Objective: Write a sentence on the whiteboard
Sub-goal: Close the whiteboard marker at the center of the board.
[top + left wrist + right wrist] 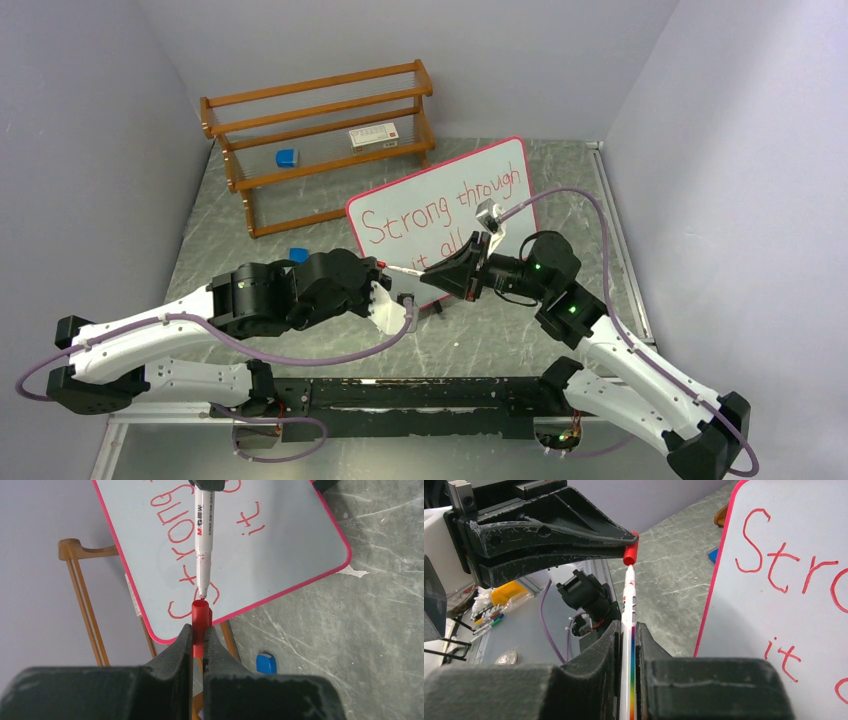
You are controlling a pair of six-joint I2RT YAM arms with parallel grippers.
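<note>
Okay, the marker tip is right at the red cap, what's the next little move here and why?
Probably ease the right gripper forward along the marker so its tip slides into the red cap. The left gripper pinches the cap with its mouth facing the tip, the two look lined up and nearly touching, and the sentence on the whiteboard looks finished.

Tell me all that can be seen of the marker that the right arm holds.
The marker is a slim white pen, plastic by its look, with red print and a rainbow stripe on its barrel. It is uncapped. The right pincer is shut on the barrel. The tip sits at the mouth of the red cap in the left pincer; whether it is inside is unclear.
</note>
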